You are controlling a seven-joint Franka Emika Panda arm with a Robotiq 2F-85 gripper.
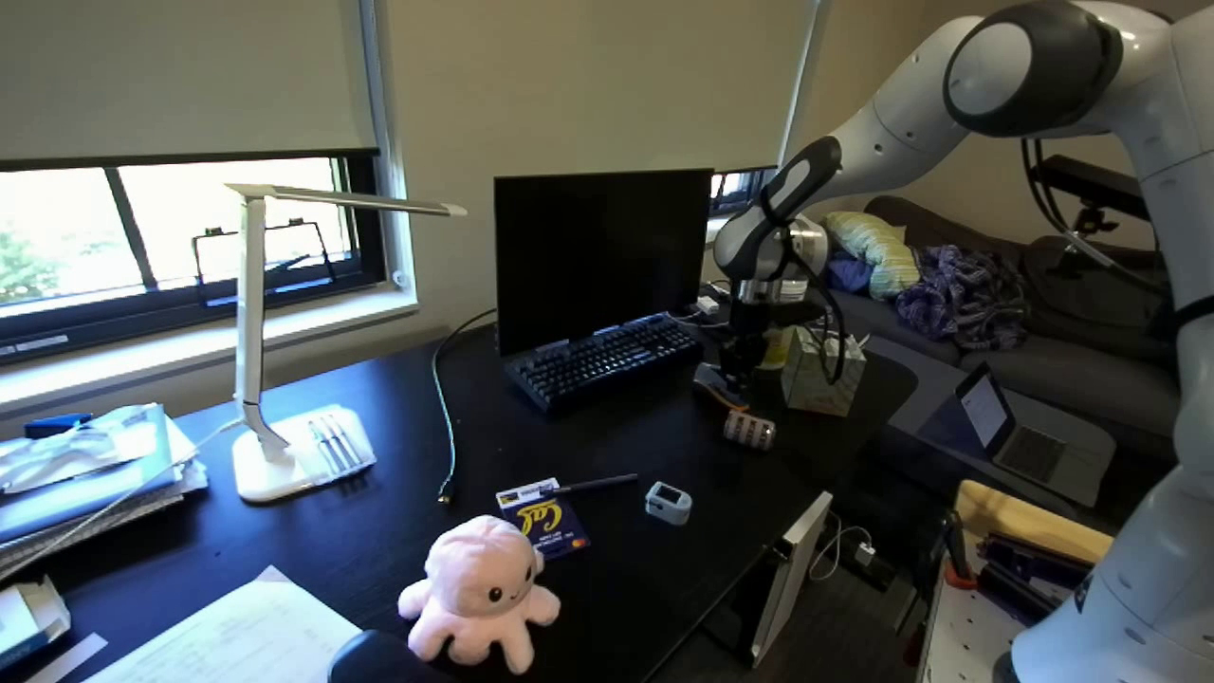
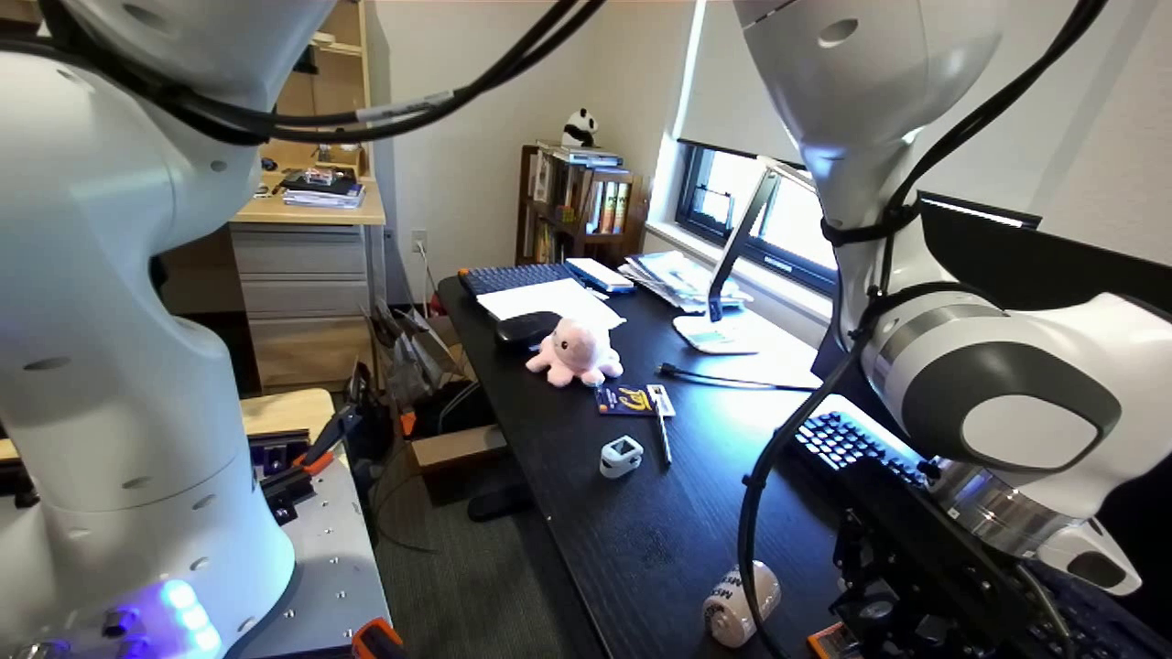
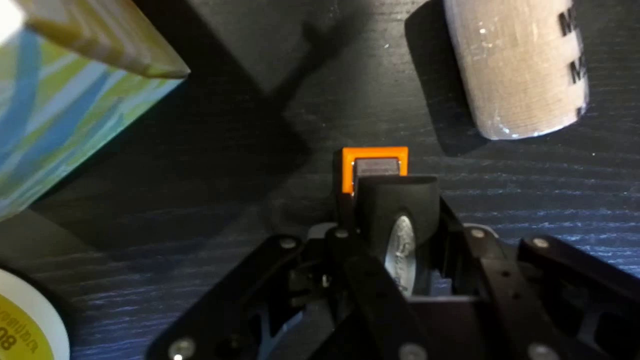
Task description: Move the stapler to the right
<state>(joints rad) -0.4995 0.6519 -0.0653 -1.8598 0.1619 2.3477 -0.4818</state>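
The stapler is dark with an orange rim at its base end and a silver oval on top. In the wrist view the stapler [image 3: 395, 200] points up the picture and lies between my fingers. My gripper [image 3: 402, 230] is closed in on its sides, one finger along each side. In an exterior view the stapler [image 1: 713, 384] is low at the desk beside the keyboard, with my gripper [image 1: 743, 372] over it. In an exterior view only its orange end [image 2: 831, 642] shows below my gripper [image 2: 870, 609]. Whether it touches the desk is unclear.
A beige roll with black letters [image 1: 749, 430] lies close to the stapler. A patterned tissue box [image 1: 823, 378] and a yellow container [image 3: 22, 320] stand beside the gripper. A keyboard [image 1: 607, 360] and monitor [image 1: 607, 256] are behind. A white oximeter [image 2: 621, 456] lies farther off.
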